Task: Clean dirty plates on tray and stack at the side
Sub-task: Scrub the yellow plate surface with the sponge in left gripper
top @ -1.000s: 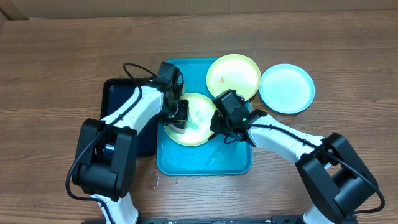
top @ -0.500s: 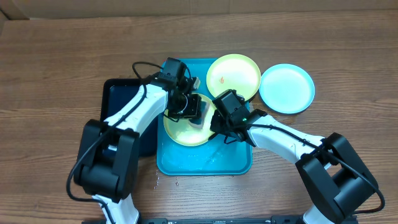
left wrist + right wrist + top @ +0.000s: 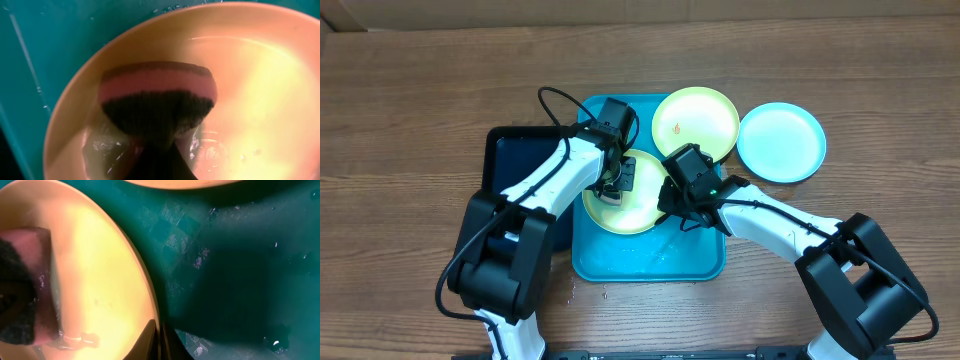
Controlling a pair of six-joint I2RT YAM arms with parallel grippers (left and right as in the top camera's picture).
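Note:
A pale lime-green plate point(image 3: 638, 212) lies in the turquoise tray point(image 3: 650, 262). My left gripper point(image 3: 617, 183) is shut on a pink-and-dark sponge point(image 3: 156, 95) pressed on this plate's wet inside point(image 3: 260, 90). My right gripper point(image 3: 672, 205) is shut on the plate's right rim point(image 3: 150, 305), one finger on each side. A second lime-green plate point(image 3: 695, 122) with a small orange smear rests on the tray's far right corner. The light blue plate point(image 3: 781, 141) lies on the table right of the tray.
A dark navy tray point(image 3: 520, 165) lies left of the turquoise tray, under my left arm. The turquoise tray floor point(image 3: 240, 270) is wet. The wooden table point(image 3: 410, 120) surrounds both trays.
My left gripper with the sponge has moved across the plate, first toward the right, now back to its far-left part. The right gripper and the plates have stayed put.

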